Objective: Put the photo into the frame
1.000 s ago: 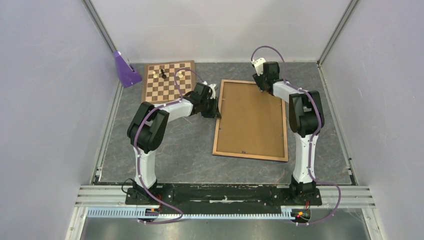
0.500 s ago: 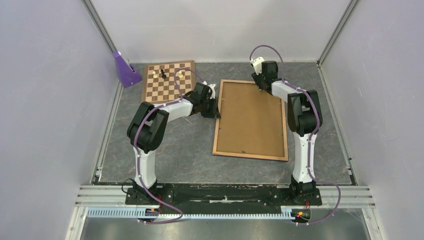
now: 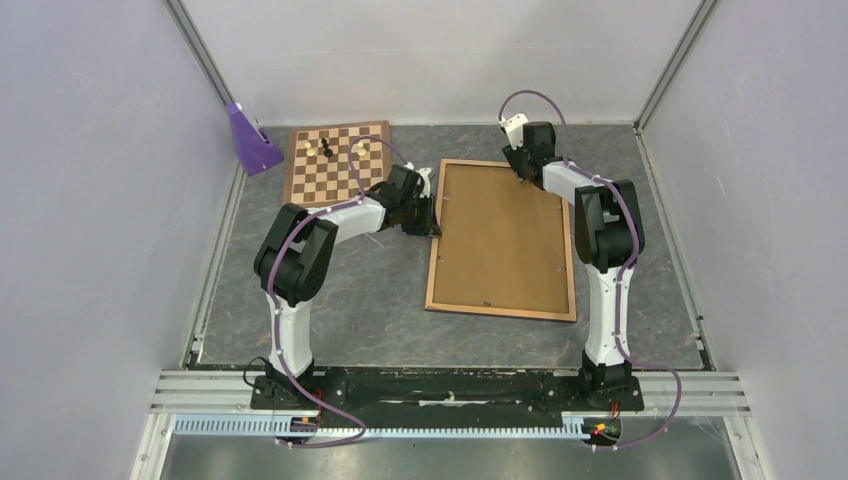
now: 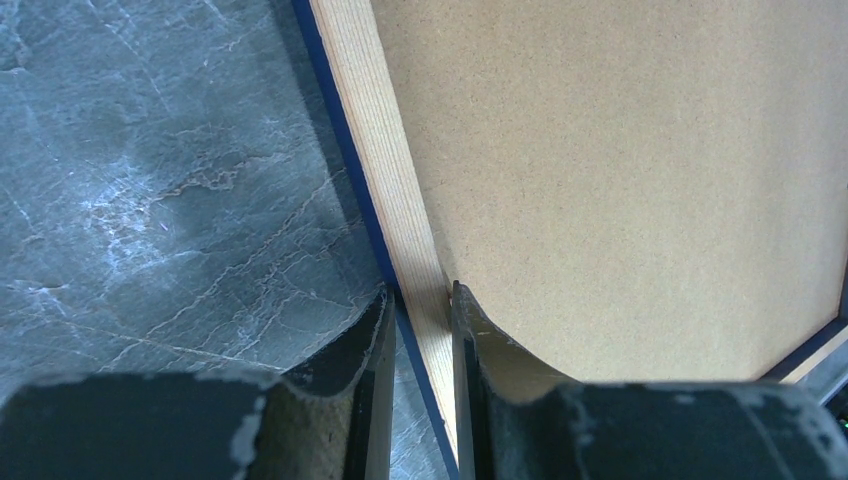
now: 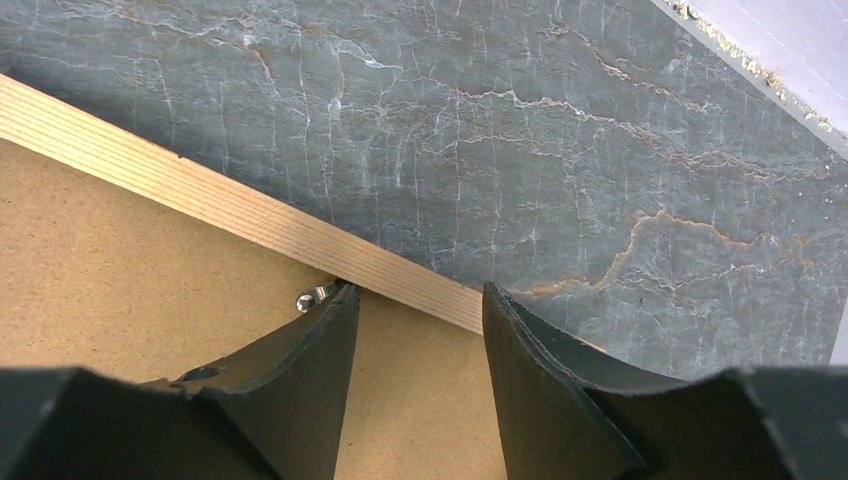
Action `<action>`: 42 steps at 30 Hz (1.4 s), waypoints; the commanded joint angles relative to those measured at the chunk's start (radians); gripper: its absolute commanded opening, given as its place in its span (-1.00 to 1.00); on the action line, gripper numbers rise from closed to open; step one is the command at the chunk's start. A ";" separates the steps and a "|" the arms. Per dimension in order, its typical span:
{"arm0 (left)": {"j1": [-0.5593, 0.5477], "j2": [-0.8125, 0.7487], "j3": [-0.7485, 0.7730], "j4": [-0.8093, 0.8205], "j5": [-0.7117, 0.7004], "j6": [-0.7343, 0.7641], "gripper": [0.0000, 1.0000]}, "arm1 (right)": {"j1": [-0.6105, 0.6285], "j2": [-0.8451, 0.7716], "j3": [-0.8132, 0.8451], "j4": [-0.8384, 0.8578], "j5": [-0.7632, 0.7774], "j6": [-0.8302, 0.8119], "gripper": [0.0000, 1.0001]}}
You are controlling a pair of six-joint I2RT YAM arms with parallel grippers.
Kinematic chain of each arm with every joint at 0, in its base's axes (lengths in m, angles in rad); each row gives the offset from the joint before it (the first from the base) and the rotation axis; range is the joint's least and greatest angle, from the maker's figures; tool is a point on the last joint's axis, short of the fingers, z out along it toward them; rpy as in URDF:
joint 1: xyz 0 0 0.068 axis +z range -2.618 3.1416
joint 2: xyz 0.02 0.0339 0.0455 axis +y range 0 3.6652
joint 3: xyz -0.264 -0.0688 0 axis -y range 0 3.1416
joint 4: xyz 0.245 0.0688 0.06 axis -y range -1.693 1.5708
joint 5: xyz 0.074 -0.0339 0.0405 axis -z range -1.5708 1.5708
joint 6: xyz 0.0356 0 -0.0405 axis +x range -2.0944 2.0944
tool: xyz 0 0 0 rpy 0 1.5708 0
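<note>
On a grey marbled table (image 3: pixel 350 290) inside a pale-walled enclosure, a large thin frame (image 3: pixel 500 313) lies flat, right of centre, with its light wood back facing up. A plain brown backing board (image 3: pixel 503 238) fills its opening. The frame sits slightly turned, its near end angled to the left.

The left arm reaches in from the left, and the left gripper (image 3: pixel 428 215) meets the frame's left rail about halfway along. In the left wrist view, this gripper (image 4: pixel 420 295) has its 2 dark fingers drawn close on either side of the wood rail (image 4: pixel 385 170), pinching it. 1 finger is on the table side, against the rail's dark blue outer edge. The other is on the inner side, over the backing board (image 4: pixel 620 180).

The right arm stretches up the right side of the frame. The right gripper (image 3: pixel 520 172) hangs over the far rail, right of the rail's middle. In the right wrist view, this gripper (image 5: pixel 418 295) has its 2 fingers spread apart with the rail between them. 1 fingertip lies over the backing board (image 5: pixel 120 270), just beside a small metal tab (image 5: pixel 312 297) at the inner edge of the rail (image 5: pixel 200 195). The other is over the rail's outer edge and the table beyond. Whether either fingertip touches the frame cannot be told.

Well to the left, at the far side of the table, lies a smaller chessboard (image 3: pixel 335 160) carrying a few small pieces, 1 dark (image 3: pixel 325 147) and the others pale. A purple wedge-shaped object (image 3: pixel 250 138) stands by the far left corner.
</note>
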 commanded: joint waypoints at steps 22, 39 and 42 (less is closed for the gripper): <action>-0.002 0.027 0.050 -0.061 0.022 0.120 -0.95 | 0.023 -0.027 -0.070 0.023 -0.195 -0.002 0.03; -0.023 0.055 0.094 -0.123 0.017 0.178 -0.95 | 0.022 -0.021 -0.051 0.050 -0.303 -0.079 0.03; -0.025 0.057 0.095 -0.123 0.017 0.180 -0.95 | 0.023 -0.021 -0.051 0.051 -0.315 -0.102 0.03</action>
